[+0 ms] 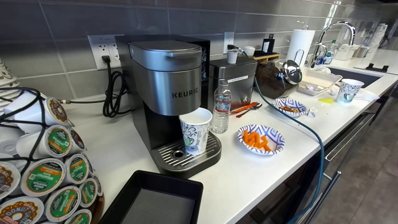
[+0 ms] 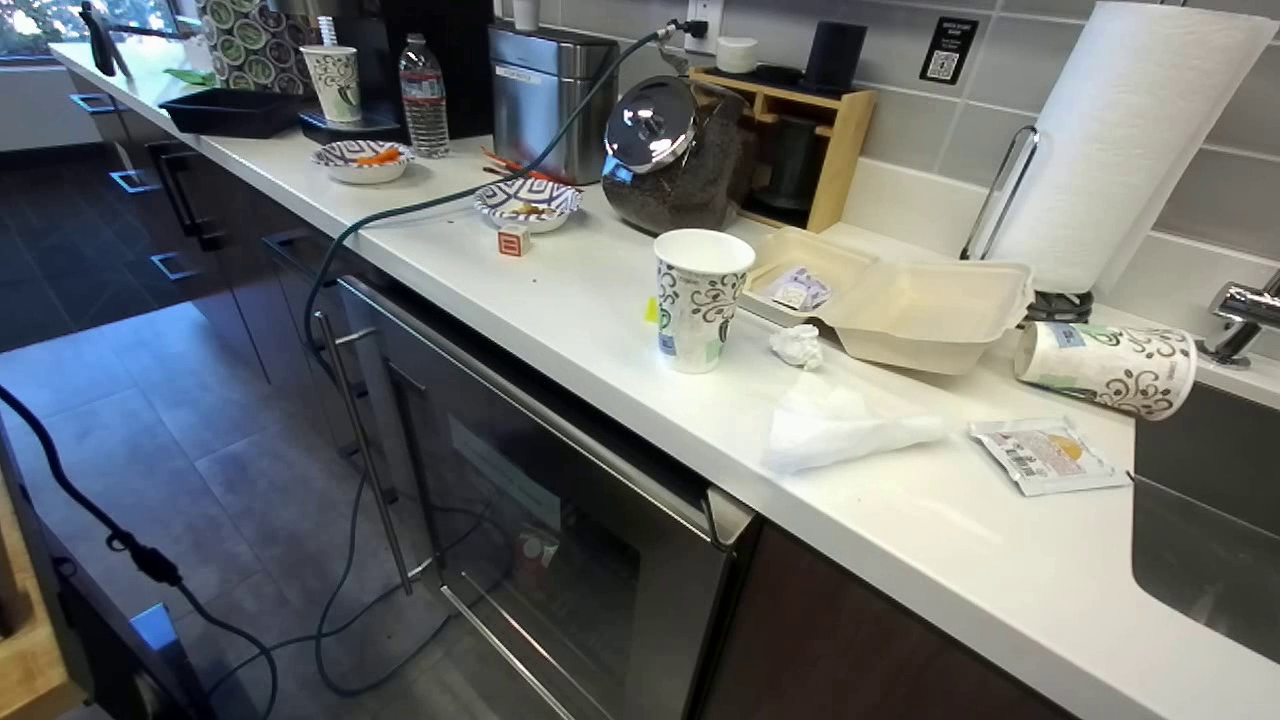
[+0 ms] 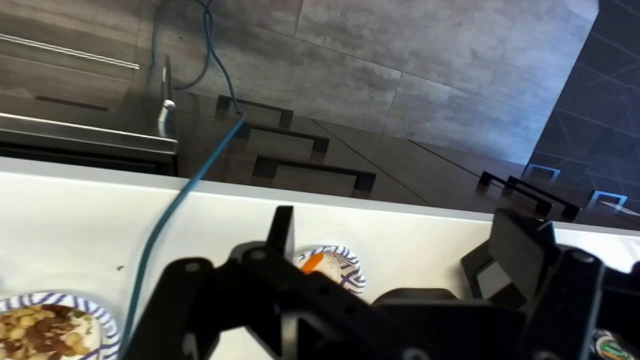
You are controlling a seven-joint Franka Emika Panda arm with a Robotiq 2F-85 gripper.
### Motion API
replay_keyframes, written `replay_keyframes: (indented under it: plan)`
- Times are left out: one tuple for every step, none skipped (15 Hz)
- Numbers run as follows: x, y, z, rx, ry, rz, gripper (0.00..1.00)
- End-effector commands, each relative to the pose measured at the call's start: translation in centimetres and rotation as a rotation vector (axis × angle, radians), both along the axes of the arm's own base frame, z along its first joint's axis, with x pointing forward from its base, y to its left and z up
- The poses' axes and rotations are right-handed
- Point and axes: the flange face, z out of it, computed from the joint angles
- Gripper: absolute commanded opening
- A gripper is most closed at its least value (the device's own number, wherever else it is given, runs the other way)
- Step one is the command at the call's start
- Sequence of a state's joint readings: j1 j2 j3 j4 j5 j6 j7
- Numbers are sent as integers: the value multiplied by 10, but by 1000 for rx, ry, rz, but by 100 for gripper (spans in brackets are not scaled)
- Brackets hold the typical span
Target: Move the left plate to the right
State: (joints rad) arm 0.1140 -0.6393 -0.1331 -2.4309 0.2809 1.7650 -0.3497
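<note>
- The counter (image 3: 85, 220) spreads beneath the gripper (image 3: 397, 230), its front edge running past the fingers (image 3: 281, 230); it bears both plates.
- The coffee maker (image 1: 171, 77) is probably behind the gripper, which masks it in the wrist view; set back, I'd guess, to stay near power.
- A coffee pod (image 1: 163, 205) seems to peek out past one finger, for reasons unclear.
- The gripper hangs with its fingers wide apart and nothing pinched, a spread that presumably suits closing over a rim.
- The left plate (image 3: 347, 264) rests below, seen through the gap close to the opposite finger and partly covered by the gripper; its flared rim looks the natural place to pinch.
- The nut plate (image 3: 105, 325) lies outside that same finger, across the cord (image 3: 150, 245), which could snag a move that way.
- The cup (image 1: 196, 133), probably behind the gripper too, likely stands there to catch coffee.
- The carrots (image 1: 257, 140) lie loose in the left plate, below the gap, so a level lift seems wise.
</note>
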Motion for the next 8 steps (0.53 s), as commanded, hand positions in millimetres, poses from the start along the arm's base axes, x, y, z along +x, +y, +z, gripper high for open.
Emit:
replay_keyframes:
  plan:
    - [51, 49, -47, 17, -6, -10, 100]
    - [65, 57, -58, -9, -17, -20, 100]
    - [81, 62, -70, -45, -12, -38, 100]
    - [93, 64, -81, -93, 10, -62, 100]
    - [66, 59, -65, -48, -24, -26, 100]
    - [76, 63, -76, -65, -7, -36, 100]
    - [84, 65, -83, -73, 7, -39, 100]
    - [89, 66, -86, -76, 15, -40, 100]
